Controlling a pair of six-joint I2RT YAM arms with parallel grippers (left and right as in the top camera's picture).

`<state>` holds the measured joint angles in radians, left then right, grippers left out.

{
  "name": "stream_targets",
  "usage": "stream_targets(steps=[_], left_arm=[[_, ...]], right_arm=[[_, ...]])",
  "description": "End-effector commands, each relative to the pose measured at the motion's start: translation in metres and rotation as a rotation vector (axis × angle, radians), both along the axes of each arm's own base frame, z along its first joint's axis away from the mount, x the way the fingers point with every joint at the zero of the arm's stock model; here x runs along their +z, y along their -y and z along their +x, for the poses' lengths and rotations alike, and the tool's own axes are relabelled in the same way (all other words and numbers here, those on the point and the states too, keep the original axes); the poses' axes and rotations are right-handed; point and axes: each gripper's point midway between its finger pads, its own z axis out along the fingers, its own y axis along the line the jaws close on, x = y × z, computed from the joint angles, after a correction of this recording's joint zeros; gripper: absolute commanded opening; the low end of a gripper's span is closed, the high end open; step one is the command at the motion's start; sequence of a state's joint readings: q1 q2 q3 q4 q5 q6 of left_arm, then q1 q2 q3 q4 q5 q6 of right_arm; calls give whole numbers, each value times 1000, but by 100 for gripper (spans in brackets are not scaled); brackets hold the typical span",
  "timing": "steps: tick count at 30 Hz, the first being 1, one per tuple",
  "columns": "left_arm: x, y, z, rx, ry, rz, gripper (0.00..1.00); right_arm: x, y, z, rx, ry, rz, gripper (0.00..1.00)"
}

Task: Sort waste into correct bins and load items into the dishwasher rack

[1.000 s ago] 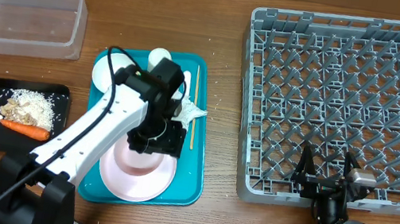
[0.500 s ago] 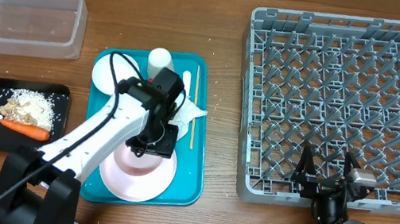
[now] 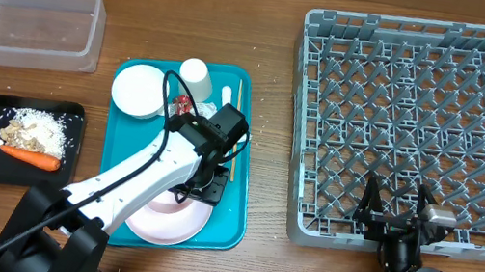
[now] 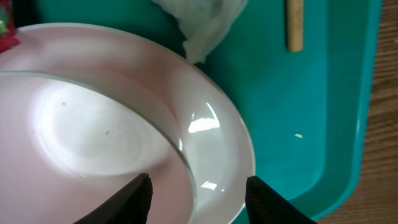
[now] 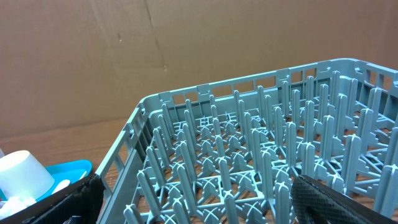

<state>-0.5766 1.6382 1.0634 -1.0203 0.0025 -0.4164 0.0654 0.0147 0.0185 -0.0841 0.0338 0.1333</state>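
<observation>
Over the smooth teal tray, the left gripper hovers half spread above the glossy round pink-white plate, gripping nothing. Right of the tray, the right gripper gapes wide and empty beside the grey lattice rack.

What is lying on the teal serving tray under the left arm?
Round white-pink plate, small white bowl, small white cup, red shiny wrapper, thin wooden stick on the teal tray. The left arm covers the tray's middle, so anything there is hidden.
</observation>
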Motion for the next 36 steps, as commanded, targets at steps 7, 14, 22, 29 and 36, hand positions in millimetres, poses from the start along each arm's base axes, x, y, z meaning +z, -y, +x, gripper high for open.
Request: stream_targets(steps=[7, 14, 22, 29, 36], left_arm=[[-9, -17, -1, 51, 24, 92, 50], [-11, -17, -1, 51, 27, 90, 47], [-20, -20, -6, 54, 19, 95, 45], [-20, -19, -4, 54, 24, 91, 40], [-17, -15, -1, 61, 31, 78, 39]], right_arm=[[-2, 2, 0, -9, 5, -4, 100], [-2, 2, 0, -9, 5, -4, 100], [-2, 2, 0, -9, 5, -4, 100], [-2, 2, 0, -9, 5, -4, 100], [-2, 2, 0, -9, 5, -4, 100]])
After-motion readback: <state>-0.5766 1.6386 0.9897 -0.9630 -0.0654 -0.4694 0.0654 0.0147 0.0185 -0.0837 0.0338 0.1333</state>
